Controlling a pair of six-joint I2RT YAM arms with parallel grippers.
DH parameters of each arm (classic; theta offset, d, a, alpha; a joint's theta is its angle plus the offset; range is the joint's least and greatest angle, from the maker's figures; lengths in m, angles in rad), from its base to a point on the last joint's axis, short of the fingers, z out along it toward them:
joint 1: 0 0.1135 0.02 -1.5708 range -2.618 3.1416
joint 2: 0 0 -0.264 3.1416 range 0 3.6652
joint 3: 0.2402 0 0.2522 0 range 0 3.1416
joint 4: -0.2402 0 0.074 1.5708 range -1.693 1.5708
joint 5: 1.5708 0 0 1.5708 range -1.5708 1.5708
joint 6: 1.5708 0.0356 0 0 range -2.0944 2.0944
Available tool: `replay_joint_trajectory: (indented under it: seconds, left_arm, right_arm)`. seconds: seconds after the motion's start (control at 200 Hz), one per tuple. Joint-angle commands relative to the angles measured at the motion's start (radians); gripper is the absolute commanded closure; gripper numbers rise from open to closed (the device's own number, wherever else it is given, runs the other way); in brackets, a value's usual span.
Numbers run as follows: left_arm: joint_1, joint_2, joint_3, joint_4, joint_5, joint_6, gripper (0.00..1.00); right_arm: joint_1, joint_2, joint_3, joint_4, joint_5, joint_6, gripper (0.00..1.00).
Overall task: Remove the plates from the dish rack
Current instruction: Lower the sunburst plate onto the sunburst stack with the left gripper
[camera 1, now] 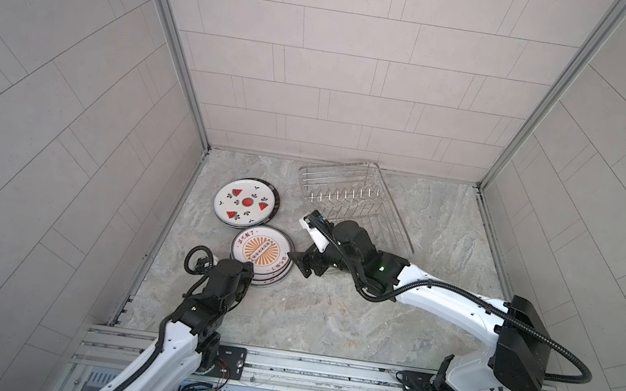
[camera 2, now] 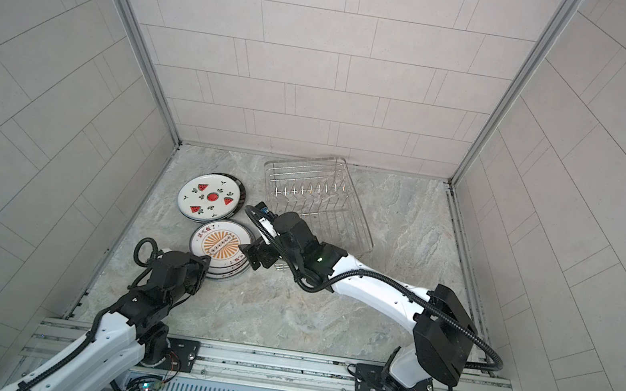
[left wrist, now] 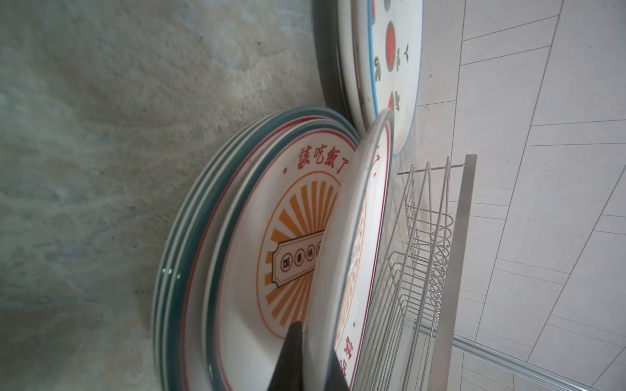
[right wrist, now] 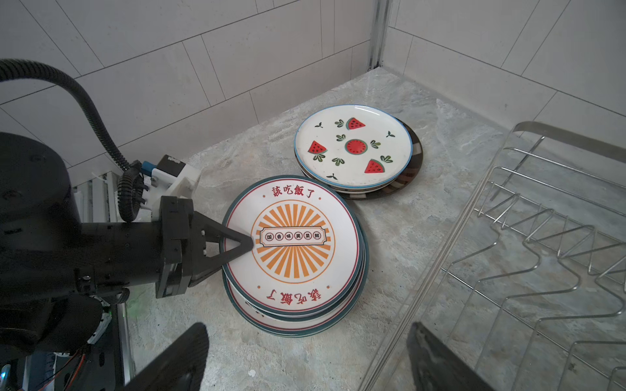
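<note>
I am watching the rack (camera 1: 352,200) standing bare at the back of the desk (camera 1: 326,320) in both top views; no plate is sitting among its prongs, so I am judging the unloading to be at its last placement. The plates are lying left of the rack in two piles: the watermelon stack (camera 1: 245,203) farther back and the sunburst stack (camera 1: 260,256) nearer me, close beside each other; I cannot tell whether they are touching.

The left jaws are clenching the near rim of the top plate (right wrist: 294,243), one finger lying over its face and the other hiding beneath; in the left wrist view that plate is tilting up off the pile at the held side, its far edge resting on the plates below. The right jaws are gaping wide with nothing between them, hovering just right of the sunburst stack, between it and the rack.

The relation I am steering by: the held plate is sitting almost square over its pile, extending away from the left jaws toward the back of the desk; the left arm (camera 1: 172,335) is on it, the right arm (camera 1: 450,305) merely near. I am expecting the coming move to call for lowering the held rim level, then releasing; letting go while it is tilting could, I am thinking, send it sliding off the stack.
</note>
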Motion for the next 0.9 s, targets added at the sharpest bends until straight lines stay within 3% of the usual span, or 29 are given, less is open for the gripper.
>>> replay_joint_trajectory:
  seconds: [0.0, 0.425, 0.896]
  left_arm:
    - [0.004, 0.007, 0.004, 0.048, -0.004, -0.047, 1.0]
    - [0.004, 0.112, -0.006, 0.081, 0.035, -0.09, 0.9]
    - [0.003, 0.085, -0.026, 0.05, 0.075, -0.088, 0.8]
  right_arm:
    - [0.008, 0.013, 0.026, -0.015, 0.021, -0.006, 0.07]
    - [0.012, 0.025, 0.022, -0.015, 0.028, -0.01, 0.07]
    - [0.012, -0.002, -0.012, -0.004, 0.05, -0.01, 0.07]
